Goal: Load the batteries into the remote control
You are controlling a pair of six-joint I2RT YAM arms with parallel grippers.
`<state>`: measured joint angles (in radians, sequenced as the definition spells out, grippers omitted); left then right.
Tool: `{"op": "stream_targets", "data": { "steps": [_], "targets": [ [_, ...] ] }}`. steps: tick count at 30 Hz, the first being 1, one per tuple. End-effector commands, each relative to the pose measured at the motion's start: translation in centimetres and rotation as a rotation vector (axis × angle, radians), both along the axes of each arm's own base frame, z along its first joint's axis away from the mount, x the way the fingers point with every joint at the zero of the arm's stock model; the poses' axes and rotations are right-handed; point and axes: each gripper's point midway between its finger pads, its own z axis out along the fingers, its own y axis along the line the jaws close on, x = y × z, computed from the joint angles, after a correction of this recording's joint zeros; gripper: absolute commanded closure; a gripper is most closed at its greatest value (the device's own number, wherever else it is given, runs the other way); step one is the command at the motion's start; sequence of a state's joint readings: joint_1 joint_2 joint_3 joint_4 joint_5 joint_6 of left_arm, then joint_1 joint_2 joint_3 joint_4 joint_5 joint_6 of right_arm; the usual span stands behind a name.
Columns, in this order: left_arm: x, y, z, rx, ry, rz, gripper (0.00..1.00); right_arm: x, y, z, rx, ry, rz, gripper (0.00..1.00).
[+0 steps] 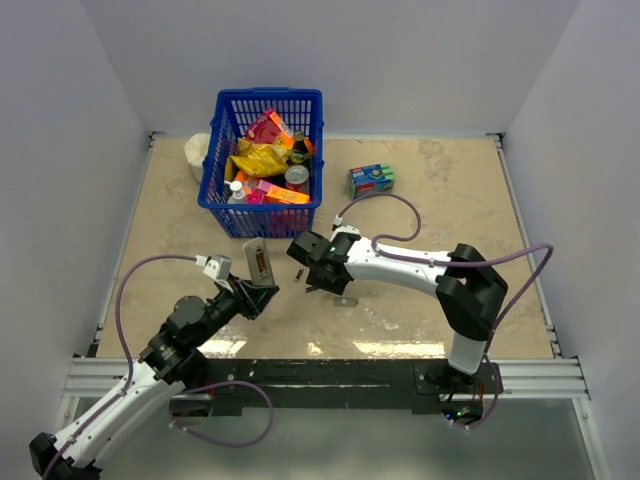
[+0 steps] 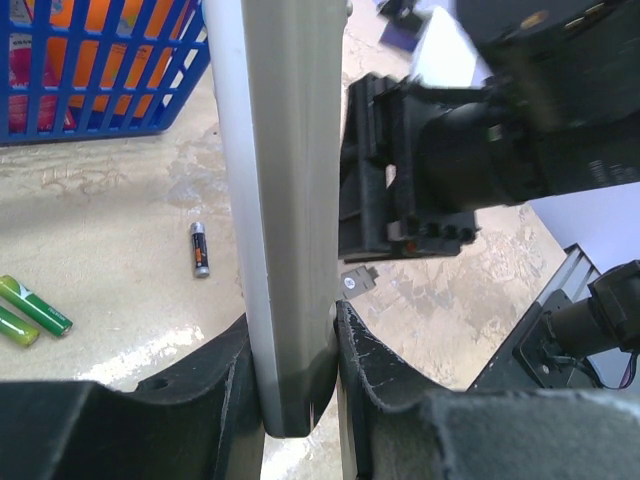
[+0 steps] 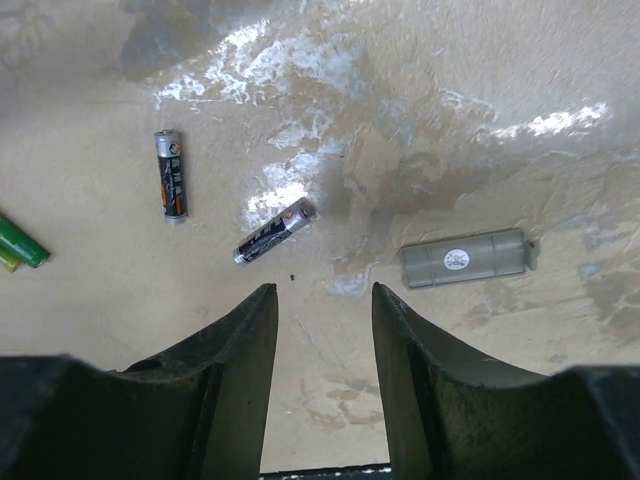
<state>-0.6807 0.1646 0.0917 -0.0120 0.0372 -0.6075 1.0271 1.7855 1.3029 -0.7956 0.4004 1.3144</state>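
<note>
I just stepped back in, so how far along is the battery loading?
Done: the cover looks removed, a small grey piece lying on the table. In hand: the left gripper clamps the remote control upright, and the right gripper hangs open above the batteries. Left: both batteries lie on the table, neither picked up or loaded.

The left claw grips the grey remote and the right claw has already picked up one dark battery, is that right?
Not quite. The left gripper does grip the remote control, but the right gripper is open and empty: both batteries lie on the table, as the right wrist view shows.
</note>
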Motion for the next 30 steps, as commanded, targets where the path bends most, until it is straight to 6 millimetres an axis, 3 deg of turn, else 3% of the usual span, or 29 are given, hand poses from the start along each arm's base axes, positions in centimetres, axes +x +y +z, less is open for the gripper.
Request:
{"op": "stream_targets", "data": {
  "steps": [1,12,14,30],
  "targets": [
    [0.2,0.2,3.7,-0.035,-0.098,0.009,1.00,-0.4,0.9,-0.4,0.027,0.057,-0.116,0.55],
    [0.2,0.7,4.5,-0.048,-0.131,0.027,1.00,0.6,2.5,-1.1,0.072,0.080,-0.231,0.55],
    [0.2,0.8,3.6,-0.027,-0.104,0.029,1.00,0.7,2.3,-1.7,0.059,0.093,-0.246,0.55],
    [0.1,1.0,3.8,-0.037,-0.114,0.037,1.00,2.3,1.8,-3.5,0.018,0.103,-0.314,0.65]
  ]
}}
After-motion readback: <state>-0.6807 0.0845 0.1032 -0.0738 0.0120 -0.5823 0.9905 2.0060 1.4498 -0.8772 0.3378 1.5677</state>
